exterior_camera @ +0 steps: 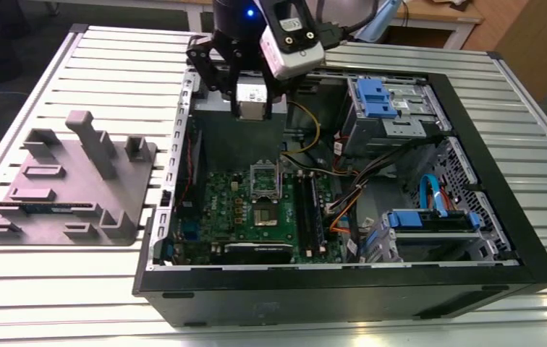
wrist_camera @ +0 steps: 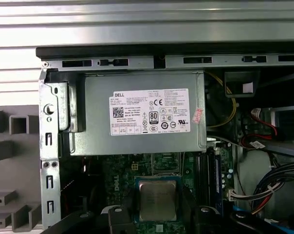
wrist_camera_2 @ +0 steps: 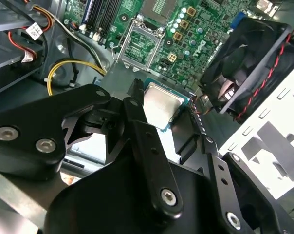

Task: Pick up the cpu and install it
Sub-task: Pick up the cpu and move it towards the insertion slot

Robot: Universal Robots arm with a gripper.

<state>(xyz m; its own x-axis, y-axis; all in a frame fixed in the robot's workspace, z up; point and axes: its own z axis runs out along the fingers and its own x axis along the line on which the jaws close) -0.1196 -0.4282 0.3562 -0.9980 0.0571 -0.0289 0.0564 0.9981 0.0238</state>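
My gripper (exterior_camera: 252, 107) hangs over the back part of the open computer case (exterior_camera: 505, 217), above the power supply, shut on the cpu. The cpu (wrist_camera_2: 161, 104) is a small flat square chip with a silvery top and a greenish rim, pinched by its edges between the black fingers (wrist_camera_2: 132, 109). In the first wrist view the cpu (wrist_camera: 157, 200) lies flat between the fingers (wrist_camera: 119, 215). The open metal socket frame (exterior_camera: 265, 179) sits on the green motherboard (exterior_camera: 230, 210), below and ahead of the gripper; both wrist views show the socket (wrist_camera_2: 143, 43) (wrist_camera: 165, 163).
The grey power supply box (wrist_camera: 142, 112) fills the case's back corner. A black fan (wrist_camera_2: 249, 63), yellow and orange cables (exterior_camera: 302, 134) and blue drive cages (exterior_camera: 382, 94) crowd the case. A grey parts fixture (exterior_camera: 71, 188) stands on the slatted table at the exterior view's left.
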